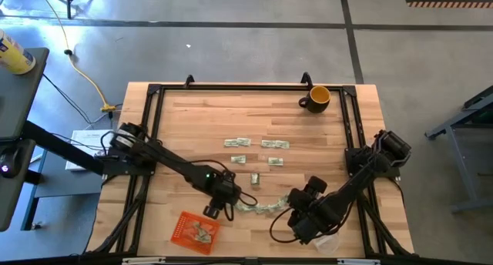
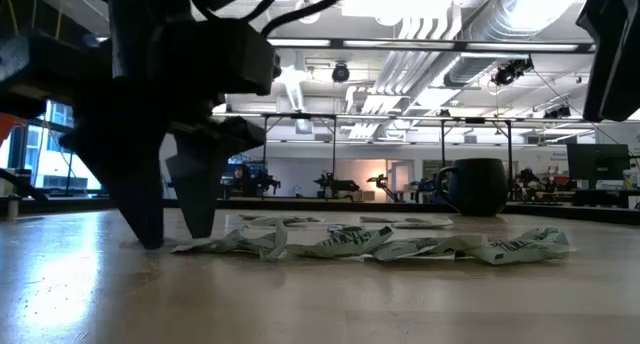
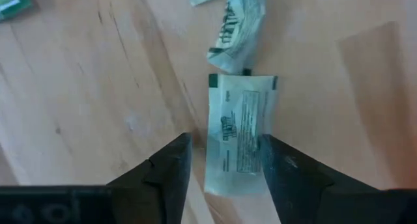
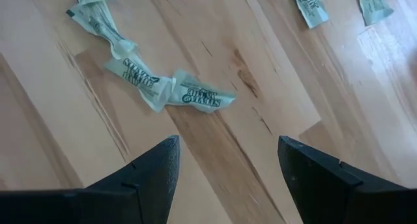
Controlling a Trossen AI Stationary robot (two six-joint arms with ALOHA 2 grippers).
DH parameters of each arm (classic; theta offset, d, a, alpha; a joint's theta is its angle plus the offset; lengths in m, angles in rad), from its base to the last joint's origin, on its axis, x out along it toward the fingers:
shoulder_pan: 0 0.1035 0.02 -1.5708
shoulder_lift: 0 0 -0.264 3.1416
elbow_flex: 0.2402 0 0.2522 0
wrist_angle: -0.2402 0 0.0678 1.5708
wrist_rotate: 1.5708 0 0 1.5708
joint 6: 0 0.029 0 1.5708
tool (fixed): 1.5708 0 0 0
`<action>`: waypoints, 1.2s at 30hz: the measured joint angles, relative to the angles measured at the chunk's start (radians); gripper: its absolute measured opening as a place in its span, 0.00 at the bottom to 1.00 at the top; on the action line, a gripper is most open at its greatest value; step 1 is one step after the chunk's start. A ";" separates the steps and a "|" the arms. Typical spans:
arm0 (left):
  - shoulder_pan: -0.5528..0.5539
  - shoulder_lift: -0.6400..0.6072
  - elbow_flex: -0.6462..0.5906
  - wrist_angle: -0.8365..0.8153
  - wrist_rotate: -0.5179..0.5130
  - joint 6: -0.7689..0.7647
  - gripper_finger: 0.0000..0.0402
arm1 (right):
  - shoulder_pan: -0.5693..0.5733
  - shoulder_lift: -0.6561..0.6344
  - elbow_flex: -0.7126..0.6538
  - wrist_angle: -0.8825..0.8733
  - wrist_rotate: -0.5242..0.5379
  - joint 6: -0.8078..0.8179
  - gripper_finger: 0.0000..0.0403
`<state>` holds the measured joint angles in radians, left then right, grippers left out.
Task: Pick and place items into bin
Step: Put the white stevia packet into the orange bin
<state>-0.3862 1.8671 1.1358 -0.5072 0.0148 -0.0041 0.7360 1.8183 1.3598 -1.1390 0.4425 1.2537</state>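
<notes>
Orange plastic marks your bin, a shallow square tray near the table's front edge toward its left corner, with a few crumpled paper pieces already lying in it. Just behind the bin you have the left gripper, down close to the wood. Its wrist view shows the two dark fingers spread apart on either side of a flat green-and-white paper packet; the fingertips flank the packet without pressing on it, so the gripper holds nothing. A second, crumpled piece lies just past that packet.

To the right, a ragged row of paper pieces runs along the wood from your left gripper toward the right gripper, which sits near the front edge, right of the middle. Its fingers stand wide open and empty above bare wood, with the nearest crumpled pieces a little beyond them.

Farther back, around the middle of the table, you can see more pieces scattered in a loose band. Near the back right corner stands a yellow-and-black mug.
</notes>
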 joint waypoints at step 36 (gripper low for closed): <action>-0.286 -0.395 0.169 -0.512 -0.071 -0.465 0.06 | -0.059 0.000 0.000 0.005 0.080 -0.196 0.62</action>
<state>-0.6725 1.4720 1.3052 -1.0188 -0.0563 -0.4690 0.6766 1.8183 1.3594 -1.1338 0.5221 1.0580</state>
